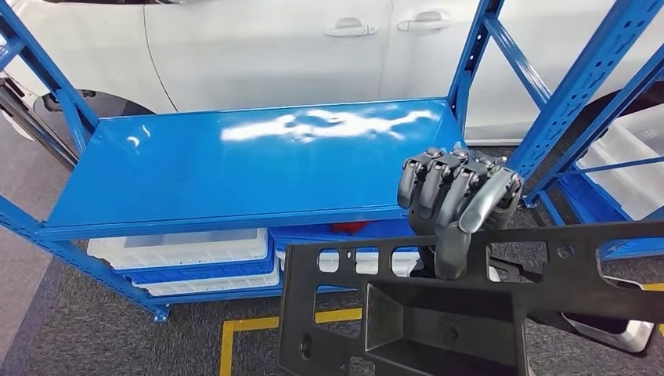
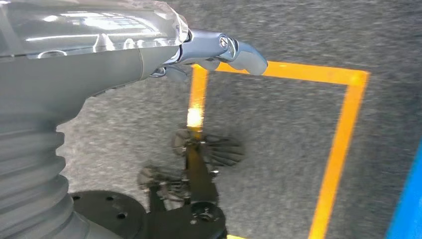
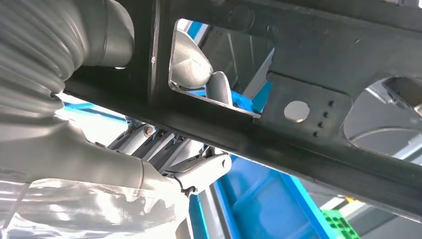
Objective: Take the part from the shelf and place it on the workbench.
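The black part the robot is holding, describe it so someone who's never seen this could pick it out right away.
Find the blue shelf in front of the white car. Just before its right front corner, the right hand grips the black part. It is a flat dark frame with cut-out windows and round holes, unlike the white bins below the shelf.

Across the middle of my head view, the blue shelf (image 1: 235, 168) stands on grey carpet (image 1: 94, 337) with yellow tape (image 1: 243, 325), white bins (image 1: 184, 249) on its lower tier.
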{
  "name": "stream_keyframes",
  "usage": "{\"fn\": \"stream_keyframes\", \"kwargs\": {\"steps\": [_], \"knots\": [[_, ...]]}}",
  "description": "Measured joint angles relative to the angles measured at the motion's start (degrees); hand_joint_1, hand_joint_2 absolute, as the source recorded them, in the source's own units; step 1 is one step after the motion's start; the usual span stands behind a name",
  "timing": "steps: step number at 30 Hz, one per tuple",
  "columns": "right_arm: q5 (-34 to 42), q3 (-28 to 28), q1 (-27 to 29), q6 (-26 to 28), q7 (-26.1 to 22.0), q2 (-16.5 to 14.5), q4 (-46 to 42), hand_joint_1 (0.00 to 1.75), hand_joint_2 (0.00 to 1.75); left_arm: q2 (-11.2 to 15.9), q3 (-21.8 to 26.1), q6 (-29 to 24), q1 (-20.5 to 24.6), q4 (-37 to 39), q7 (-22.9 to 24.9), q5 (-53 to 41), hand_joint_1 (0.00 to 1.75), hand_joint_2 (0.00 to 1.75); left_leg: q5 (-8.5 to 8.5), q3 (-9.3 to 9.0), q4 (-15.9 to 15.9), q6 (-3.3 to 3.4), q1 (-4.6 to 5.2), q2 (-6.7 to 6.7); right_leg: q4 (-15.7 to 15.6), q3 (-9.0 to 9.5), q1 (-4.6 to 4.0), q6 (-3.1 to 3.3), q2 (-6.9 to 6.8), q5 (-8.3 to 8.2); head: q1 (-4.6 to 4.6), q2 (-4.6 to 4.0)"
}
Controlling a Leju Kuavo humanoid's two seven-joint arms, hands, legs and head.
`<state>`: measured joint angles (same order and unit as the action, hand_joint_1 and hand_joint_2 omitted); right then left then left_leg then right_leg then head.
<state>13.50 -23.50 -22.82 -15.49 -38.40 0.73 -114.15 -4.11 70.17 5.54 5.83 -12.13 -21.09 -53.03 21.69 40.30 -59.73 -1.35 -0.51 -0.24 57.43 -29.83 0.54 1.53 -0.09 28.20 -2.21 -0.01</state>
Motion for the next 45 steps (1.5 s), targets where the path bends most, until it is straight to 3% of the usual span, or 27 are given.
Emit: {"fn": "stream_keyframes", "kwargs": {"steps": [2, 3, 4, 5, 6, 8, 10, 11, 13, 14, 16, 18, 19, 20, 21, 23, 25, 26, 28, 30, 32, 34, 36, 39, 41, 43, 45], "knots": [[-0.02, 0.0, 0.0, -0.01, -0.02, -0.02, 0.02, 1.69, 1.75, 0.03, -0.05, -0.03, 0.02, 0.0, 0.0, -0.06, 0.0, 1.75, 6.37, 1.83, -6.54, -0.53, -0.2, 0.04, -0.04, -1.82, 0.03, 0.41, -0.09, -1.53, -0.01, 0.01], [-0.05, 0.0, 0.03, -0.01, -0.03, -0.03, 0.03, 1.69, 1.75, 0.04, -0.07, -0.03, 0.05, 0.0, 0.0, -0.09, 0.0, 1.75, 8.68, 2.46, -10.49, -0.75, -0.26, 0.05, -0.01, -2.72, -0.01, 0.44, -0.12, -2.23, -0.01, 0.01], [-0.09, 0.0, 0.07, -0.01, -0.09, -0.02, 0.07, 1.69, 1.75, 0.05, -0.08, -0.03, 0.09, 0.0, 0.0, -0.12, 0.0, 1.75, 9.65, 2.58, -13.61, -0.89, -0.28, 0.06, 0.03, -3.61, -0.05, 0.41, -0.15, -2.92, 0.0, 0.01], [-0.12, 0.0, 0.11, -0.01, -0.16, -0.03, 0.11, 1.69, 1.75, 0.07, -0.09, -0.04, 0.1, 0.0, 0.0, -0.14, 0.0, 1.75, 9.29, 1.88, -15.18, -0.92, -0.27, 0.06, 0.07, -4.51, -0.09, 0.34, -0.17, -3.61, 0.0, 0.01], [-0.15, 0.0, 0.15, -0.01, -0.27, -0.03, 0.16, 1.69, 1.75, 0.08, -0.1, -0.05, 0.11, 0.0, 0.0, -0.16, 0.0, 1.75, 7.99, 0.16, -14.61, -0.82, -0.27, 0.06, 0.11, -5.35, -0.13, 0.24, -0.17, -4.27, 0.0, 0.0], [-0.29, 0.0, 0.19, -0.01, -0.52, -0.04, 0.21, 1.69, 1.75, 0.1, -0.13, -0.11, 0.19, 0.0, 0.0, -0.17, 0.0, 1.75, 6.19, -6.29, -7.6, -0.22, -0.14, 0.04, 0.17, -6.71, -0.27, -0.04, -0.16, -5.49, -0.01, 0.0], [-0.53, 0.0, 0.2, -0.01, -0.67, -0.06, 0.22, 1.69, 1.75, 0.14, -0.15, -0.19, 0.38, 0.0, -0.04, -0.16, 0.0, 1.75, 7.23, -12.35, 0.87, 0.6, 0.19, 0.01, 0.18, -7.37, -0.41, -0.55, -0.21, -6.58, -0.01, 0.0], [-0.64, 0.0, 0.22, -0.01, -0.69, -0.07, 0.26, 1.69, 1.75, 0.16, -0.16, -0.22, 0.44, 0.0, -0.08, -0.16, 0.0, 1.75, 7.88, -13.73, 3.15, 0.95, 0.4, 0.0, 0.11, -7.49, -0.39, -0.89, -0.26, -7.12, -0.01, 0.01], [-0.85, 0.0, 0.27, -0.01, -0.71, -0.08, 0.39, 1.69, 1.75, 0.15, -0.16, -0.26, 0.39, 0.0, -0.1, -0.15, 0.0, 1.75, 7.28, -13.49, 4.0, 1.64, 0.47, 0.08, -0.11, -7.62, -0.25, -1.61, -0.31, -8.01, -0.01, 0.0], [-0.91, 0.0, 0.28, -0.01, -0.72, -0.08, 0.47, 1.69, 1.75, 0.15, -0.16, -0.31, 0.34, 0.0, -0.09, -0.15, 0.0, 1.75, 6.64, -13.05, 4.16, 2.08, 0.39, 0.22, 0.32, -7.95, -0.19, -1.93, -0.23, -7.36, -0.01, -0.01], [-1.03, 0.0, 0.3, -0.01, -0.74, -0.08, 0.68, 1.69, 1.75, 0.15, -0.17, -0.41, 0.31, 0.0, -0.05, -0.15, 0.0, 1.75, 5.05, -11.67, 4.44, 2.85, 0.16, 0.53, 4.24, -9.45, -0.09, -2.44, -0.07, -2.87, 0.0, -0.01], [-1.08, 0.0, 0.32, -0.01, -0.74, -0.08, 0.9, 1.69, 1.75, 0.15, -0.17, -0.49, 0.32, 0.0, -0.06, -0.15, 0.0, 1.75, 3.52, -9.76, 4.34, 3.12, 0.3, 0.64, 11.93, -11.54, 0.05, -2.82, -0.01, 2.89, 0.0, 0.0], [-1.08, 0.0, 0.34, -0.01, -0.74, -0.08, 1.01, 1.69, 1.75, 0.15, -0.17, -0.52, 0.3, 0.0, -0.07, -0.15, 0.0, 1.75, 2.77, -8.71, 4.22, 3.1, 0.36, 0.66, 15.33, -12.07, 0.11, -2.98, -0.01, 4.09, 0.0, 0.0], [-1.08, 0.0, 0.35, -0.01, -0.74, -0.08, 1.11, 1.69, 1.75, 0.14, -0.17, -0.55, 0.28, 0.0, -0.07, -0.16, 0.0, 1.75, 2.05, -7.59, 4.03, 3.02, 0.39, 0.69, 17.29, -11.82, 0.16, -3.08, -0.02, 3.85, 0.0, 0.01], [-1.08, 0.0, 0.35, -0.01, -0.74, -0.08, 1.2, 1.69, 1.75, 0.14, -0.17, -0.56, 0.27, 0.0, -0.07, -0.16, 0.0, 1.75, 1.41, -6.49, 3.75, 2.91, 0.39, 0.71, 17.24, -10.59, 0.19, -3.1, -0.02, 2.48, 0.0, 0.0], [-1.08, 0.0, 0.32, -0.01, -0.75, -0.08, 1.3, 1.69, 1.75, 0.13, -0.19, -0.56, 0.27, 0.0, -0.07, -0.19, 0.0, 1.75, 0.36, -4.53, 2.98, 2.59, 0.37, 0.7, 11.32, -5.15, 0.21, -2.83, -0.02, -0.01, 0.0, 0.0], [-1.08, 0.0, 0.22, -0.02, -0.76, -0.08, 1.31, 1.69, 1.75, 0.1, -0.2, -0.56, 0.27, 0.0, -0.07, -0.23, 0.0, 1.75, -0.49, -3.39, 2.37, 2.08, 0.45, 0.64, 3.07, 0.66, -0.06, -2.26, 0.02, 0.97, -0.01, 0.0], [-1.07, 0.0, 0.13, -0.03, -0.76, -0.09, 1.31, 1.69, 1.75, 0.08, -0.2, -0.57, 0.27, 0.0, -0.07, -0.24, 0.0, 1.75, -0.93, -3.17, 2.28, 1.74, 0.43, 0.62, 0.67, 2.11, -0.25, -1.91, 0.05, 1.81, -0.02, 0.0], [-1.08, 0.0, 0.03, -0.04, -0.77, -0.09, 1.33, 1.69, 1.75, 0.09, -0.2, -0.62, 0.22, 0.0, -0.07, -0.23, 0.0, 1.75, -1.76, -2.97, 2.56, 1.0, 0.35, 0.59, -0.45, 2.1, -0.41, -1.04, 0.06, 1.57, -0.02, 0.0], [-1.09, 0.0, -0.12, -0.05, -0.77, -0.16, 1.38, 1.69, 1.75, 0.14, -0.2, -0.71, 0.11, 0.0, -0.01, -0.21, 0.0, 1.75, -0.3, -2.13, 1.49, 0.37, 0.22, 0.47, -0.91, 1.25, -0.16, -0.05, -0.07, 0.44, -0.03, 0.0], [-1.08, 0.0, -0.23, -0.07, -0.75, -0.31, 1.43, 1.69, 1.75, 0.17, -0.2, -0.75, 0.0, 0.0, 0.08, -0.19, 0.0, 1.75, 4.59, -0.21, -3.66, -0.2, -0.04, 0.39, -1.09, 0.08, 0.0, 0.5, -0.18, -0.81, -0.03, 0.0], [-1.08, 0.0, -0.23, -0.11, -0.74, -0.4, 1.51, 1.69, 1.75, 0.16, -0.2, -0.77, -0.05, 0.0, 0.11, -0.17, 0.0, 1.75, 8.66, 1.82, -11.27, -0.75, -0.28, 0.4, -0.98, -1.23, -0.03, 0.47, -0.21, -1.81, -0.02, -0.01], [-1.08, 0.0, -0.2, -0.13, -0.74, -0.4, 1.62, 1.69, 1.75, 0.16, -0.2, -0.78, -0.08, 0.0, 0.13, -0.17, 0.0, 1.75, 9.32, 2.45, -15.29, -1.04, -0.37, 0.41, -0.85, -2.11, -0.03, 0.33, -0.24, -2.41, -0.02, -0.01], [-1.08, 0.0, -0.19, -0.15, -0.74, -0.4, 1.66, 1.69, 1.75, 0.16, -0.2, -0.79, -0.1, 0.0, 0.13, -0.17, 0.0, 1.75, 8.84, 2.15, -15.48, -1.1, -0.42, 0.41, -0.8, -2.39, -0.01, 0.26, -0.25, -2.59, -0.02, 0.01], [-1.08, 0.0, -0.2, -0.19, -0.75, -0.4, 1.67, 1.69, 1.75, 0.2, -0.2, -0.8, -0.13, 0.0, 0.13, -0.17, 0.0, 1.75, 7.48, 0.15, -13.04, -1.13, -0.51, 0.42, -0.73, -2.74, 0.02, 0.11, -0.25, -2.84, -0.03, 0.01], [-1.08, -0.01, -0.24, -0.21, -0.76, -0.45, 1.67, 1.69, 1.75, 0.24, -0.2, -0.8, -0.12, 0.0, 0.13, -0.16, 0.0, 1.75, 5.68, -6.13, -3.73, -0.5, -0.41, 0.3, -0.53, -3.38, -0.04, -0.7, -0.26, -3.52, -0.03, 0.0], [-1.07, -0.02, -0.27, -0.22, -0.75, -0.5, 1.67, 1.69, 1.75, 0.26, -0.2, -0.81, -0.13, 0.0, 0.19, -0.15, 0.0, 1.75, 4.99, -10.4, 3.31, 0.44, -0.24, 0.17, -0.46, -3.79, -0.14, -1.74, -0.24, -4.2, -0.02, -0.01]]}}
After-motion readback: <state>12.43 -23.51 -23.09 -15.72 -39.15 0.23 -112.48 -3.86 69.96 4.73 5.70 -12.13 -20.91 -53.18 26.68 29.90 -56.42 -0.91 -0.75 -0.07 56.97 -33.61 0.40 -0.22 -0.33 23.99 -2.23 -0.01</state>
